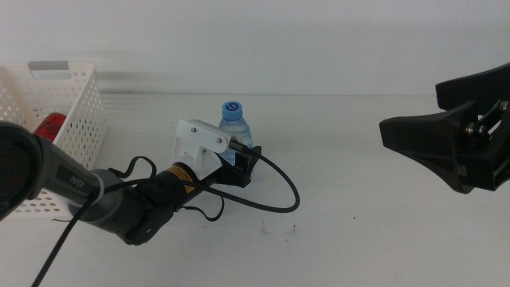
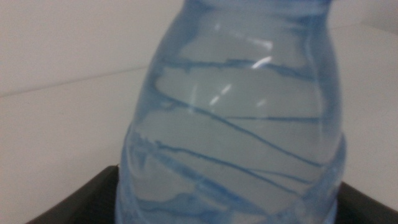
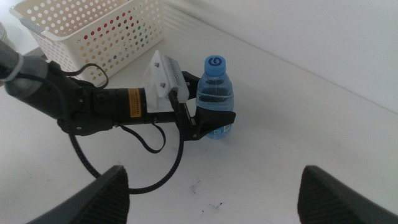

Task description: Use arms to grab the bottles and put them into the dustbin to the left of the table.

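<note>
Water bottle (image 1: 234, 127), blue-capped and upright on the table (image 1: 358, 231), stands between the jaws of the left gripper (image 1: 243, 163), which clasp its lower body; the left wrist view is filled by its clear ribbed wall (image 2: 236, 124). At about 9 o'clock from the bottle, the dustbin (image 1: 76, 119) holds a red can (image 1: 49, 126). The right gripper (image 3: 211, 186) hangs at 3 o'clock, well apart, jaws spread wide.

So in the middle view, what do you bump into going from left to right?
Dustbin with a red can inside → left pincer around the water bottle → right pincer, waiting open at the right edge.
</note>
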Controlling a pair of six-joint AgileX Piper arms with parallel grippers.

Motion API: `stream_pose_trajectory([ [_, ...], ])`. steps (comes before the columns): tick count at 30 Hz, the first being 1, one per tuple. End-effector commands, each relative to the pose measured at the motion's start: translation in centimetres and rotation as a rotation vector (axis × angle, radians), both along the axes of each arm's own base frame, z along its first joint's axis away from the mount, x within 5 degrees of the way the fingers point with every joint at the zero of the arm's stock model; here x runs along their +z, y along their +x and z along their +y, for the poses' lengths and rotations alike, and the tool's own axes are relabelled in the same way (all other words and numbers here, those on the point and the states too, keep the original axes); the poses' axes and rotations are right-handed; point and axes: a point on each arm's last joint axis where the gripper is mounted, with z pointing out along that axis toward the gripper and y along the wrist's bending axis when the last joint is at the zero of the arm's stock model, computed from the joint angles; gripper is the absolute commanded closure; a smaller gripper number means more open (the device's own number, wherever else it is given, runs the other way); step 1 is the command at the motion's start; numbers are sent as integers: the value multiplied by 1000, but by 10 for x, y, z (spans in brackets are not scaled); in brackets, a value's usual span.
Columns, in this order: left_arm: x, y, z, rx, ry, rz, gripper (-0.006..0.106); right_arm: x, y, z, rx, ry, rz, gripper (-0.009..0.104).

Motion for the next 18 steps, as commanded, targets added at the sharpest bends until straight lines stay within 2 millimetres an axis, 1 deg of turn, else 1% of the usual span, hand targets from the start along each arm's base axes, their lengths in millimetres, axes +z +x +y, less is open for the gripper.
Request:
stream_pose_trajectory([
  [1,0,3,-1,2,-8,-1,7,4,0,-2,-8,8,-21,4],
  [5,1,3,-1,-3,-12,-8,9,4,0,-2,-8,8,-21,4],
  [9,1,2,-2,-6,-60,28,28,4,0,-2,-8,8,-21,4],
  [14,4,1,-4,-23,-67,44,63,4,0,-2,-8,8,-21,4],
  [16,9,-1,-5,-37,-58,63,75,4,0,-2,-8,8,-21,4],
  [18,21,-2,-4,-48,-27,77,82,4,0,-2,-8,8,-21,4],
])
